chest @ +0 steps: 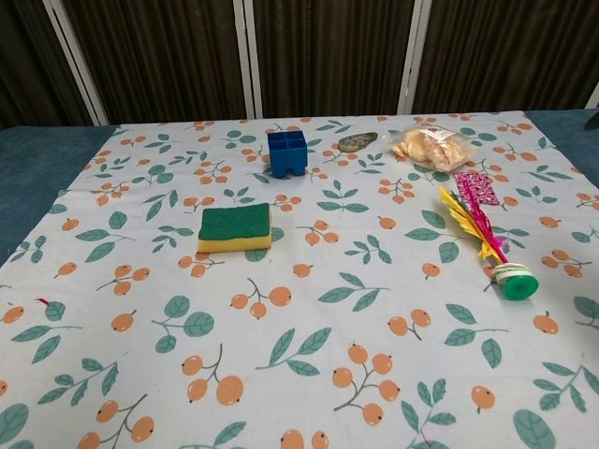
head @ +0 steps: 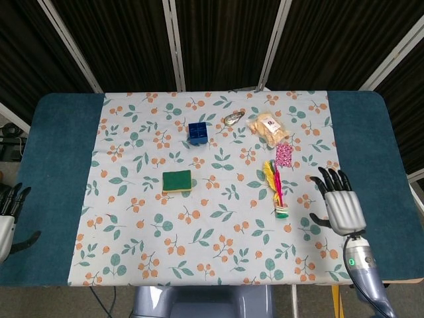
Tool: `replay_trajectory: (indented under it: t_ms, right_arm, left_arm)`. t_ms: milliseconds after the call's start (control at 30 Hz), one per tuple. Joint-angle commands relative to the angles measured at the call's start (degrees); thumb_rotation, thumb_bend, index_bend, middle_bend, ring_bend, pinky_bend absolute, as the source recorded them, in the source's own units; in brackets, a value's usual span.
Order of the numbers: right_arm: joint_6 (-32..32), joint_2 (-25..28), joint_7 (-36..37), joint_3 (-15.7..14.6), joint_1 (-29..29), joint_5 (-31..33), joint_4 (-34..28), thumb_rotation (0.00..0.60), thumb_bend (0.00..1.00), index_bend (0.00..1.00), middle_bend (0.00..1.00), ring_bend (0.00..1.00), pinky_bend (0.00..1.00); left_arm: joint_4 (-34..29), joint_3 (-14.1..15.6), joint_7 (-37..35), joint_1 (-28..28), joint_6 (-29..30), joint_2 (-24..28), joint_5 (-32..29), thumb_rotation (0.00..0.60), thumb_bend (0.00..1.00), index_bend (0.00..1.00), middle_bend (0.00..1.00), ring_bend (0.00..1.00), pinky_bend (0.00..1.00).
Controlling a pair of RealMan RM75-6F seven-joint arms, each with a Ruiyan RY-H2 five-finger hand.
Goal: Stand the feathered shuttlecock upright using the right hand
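The shuttlecock [head: 277, 188] lies flat on the tabletop [head: 59, 165]. The right hand [head: 339, 207] hovers near its base, fingers spread, holding nothing.

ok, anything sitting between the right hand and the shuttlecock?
Nothing visible. In the head view the right hand is open over the cloth beside the feathered shuttlecock, with only bare patterned tablecloth in the gap. The pink packet lies past the feather tips, off that line.
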Motion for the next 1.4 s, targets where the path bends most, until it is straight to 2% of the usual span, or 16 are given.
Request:
replay_trajectory:
  t_ms: [33,133,300,600,800,1000,1400]
  right_arm:
    - [-3.82,-8.45,-6.72,6.43,7.07,14.05,1.46,0.600,0.09,0.22,0.06,0.00,0.00]
    - [-3.71,-14.04,-9.47,9.53,11.03,22.02,5.11,0.600,0.10,0.25,0.08,0.00,0.00]
    - [-2.99,-22.01,-10.41,12.98,15.82,30.08,13.33,0.600,0.12,0.31,0.11,0.00,0.00]
    - [-0.98,-32.71,-10.00,17.23,22.18,37.42,26.48,0.600,0.12,0.35,0.13,0.00,0.00]
    - [-0.57,-37.18,-8.11,19.14,25.46,37.45,35.26,0.600,0.14,0.41,0.16,0.00,0.00]
    - [-0.92,-39.09,-6.54,19.36,26.12,37.12,40.39,0.600,0.15,0.46,0.20,0.00,0.00]
    - [-0.92,-41.17,-3.57,19.16,26.03,34.89,44.29,0.600,0.24,0.55,0.27,0.03,0.00]
  left_arm:
    - [-0.02,0.15,-0.79,-0.13,-0.27,0.25,0.35,0.569,0.24,0.00,0.00,0.00,0.00]
    - [-0.14,0.20,-1.76,-0.28,-0.82,0.50,0.18,0.566,0.24,0.00,0.00,0.00,0.00]
    - [-0.39,0.13,-3.11,-0.57,-1.98,0.90,-0.63,0.568,0.24,0.00,0.00,0.00,0.00]
    - [-0.87,0.12,-4.07,-1.07,-3.43,1.23,-1.37,0.565,0.24,0.00,0.00,0.00,0.00]
    - [-1.06,0.09,-4.10,-1.28,-3.87,1.19,-1.66,0.568,0.24,0.00,0.00,0.00,0.00]
    - [-1.23,0.13,-4.48,-1.36,-4.22,1.32,-1.92,0.565,0.24,0.00,0.00,0.00,0.00]
    - [-1.69,0.19,-4.56,-1.49,-4.51,1.41,-2.08,0.566,0.24,0.00,0.00,0.00,0.00]
